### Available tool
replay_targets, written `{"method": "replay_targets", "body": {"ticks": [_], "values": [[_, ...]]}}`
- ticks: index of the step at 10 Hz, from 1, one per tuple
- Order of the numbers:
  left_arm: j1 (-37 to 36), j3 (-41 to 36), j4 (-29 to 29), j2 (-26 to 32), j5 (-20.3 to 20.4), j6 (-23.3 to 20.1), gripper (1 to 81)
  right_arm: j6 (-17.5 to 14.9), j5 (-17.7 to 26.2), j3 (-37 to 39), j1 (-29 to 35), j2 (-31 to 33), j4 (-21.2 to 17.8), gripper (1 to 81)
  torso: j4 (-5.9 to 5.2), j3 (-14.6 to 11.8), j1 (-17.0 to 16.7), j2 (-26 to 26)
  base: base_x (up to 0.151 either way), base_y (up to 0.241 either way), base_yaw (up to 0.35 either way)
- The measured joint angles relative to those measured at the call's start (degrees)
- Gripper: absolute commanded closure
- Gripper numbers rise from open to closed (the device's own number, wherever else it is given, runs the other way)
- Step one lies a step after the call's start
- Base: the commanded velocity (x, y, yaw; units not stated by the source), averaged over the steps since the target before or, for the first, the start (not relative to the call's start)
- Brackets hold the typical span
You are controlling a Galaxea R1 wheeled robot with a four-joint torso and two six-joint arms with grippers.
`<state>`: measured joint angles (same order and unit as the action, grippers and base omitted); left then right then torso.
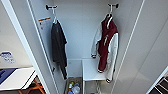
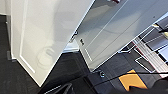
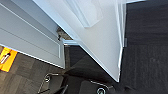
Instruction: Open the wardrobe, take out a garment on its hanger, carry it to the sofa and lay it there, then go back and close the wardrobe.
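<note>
The wardrobe (image 1: pixel 80 30) stands open in front of me, both white doors swung outward. The garment (image 1: pixel 106 42), a dark red jacket with white sleeves, hangs on the right inside. It is on its white hanger (image 1: pixel 109 15), hooked on a dark peg. The lower edges of both open doors appear over the dark floor in the left wrist view (image 2: pixel 45 37) and the right wrist view (image 3: pixel 100 37). Dark parts of my left gripper (image 2: pixel 60 89) and right gripper (image 3: pixel 62 88) sit well above the floor, apart from the doors.
A dark grey T-shirt (image 1: pixel 58 45) hangs on the left peg. Below the jacket is a white shelf (image 1: pixel 91 70), with a box of bottles (image 1: pixel 73 87) on the wardrobe floor. A white table (image 1: pixel 17 78) stands left of the left door (image 1: pixel 37 50).
</note>
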<state>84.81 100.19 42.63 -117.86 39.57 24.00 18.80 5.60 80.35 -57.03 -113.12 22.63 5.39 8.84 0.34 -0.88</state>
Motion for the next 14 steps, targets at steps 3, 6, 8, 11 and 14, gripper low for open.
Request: {"method": "replay_targets", "body": {"ticks": [3,6,8,11,14], "values": [[1.8,15.2,-1.0,-11.9,1.5,3.7,1.0,2.8,-0.1,8.6,-4.3,-8.9,-0.4,1.0,0.00,0.0,0.0,0.0,0.000,0.000,0.000],[1.0,28.4,-2.1,-24.1,0.6,10.6,1.0,4.2,-0.2,16.3,-9.0,-18.2,-0.5,1.0,0.00,0.0,0.0,0.0,0.000,0.000,0.000],[-0.7,32.4,-2.4,-31.4,-2.4,13.9,1.0,4.8,-1.5,21.2,-12.0,-24.0,-0.5,1.0,0.00,0.0,0.0,0.0,0.000,0.000,0.000],[-8.3,34.5,-4.6,-36.5,-8.3,16.8,1.0,5.1,-4.4,26.7,-17.2,-29.6,-0.7,1.0,0.00,0.0,-0.1,-0.1,0.000,0.000,0.000],[-13.2,36.5,-7.0,-42.8,-12.6,18.1,1.0,5.3,-8.9,34.6,-20.8,-35.3,-1.0,1.0,0.00,0.0,-0.1,-0.1,0.000,0.000,0.000]]}}
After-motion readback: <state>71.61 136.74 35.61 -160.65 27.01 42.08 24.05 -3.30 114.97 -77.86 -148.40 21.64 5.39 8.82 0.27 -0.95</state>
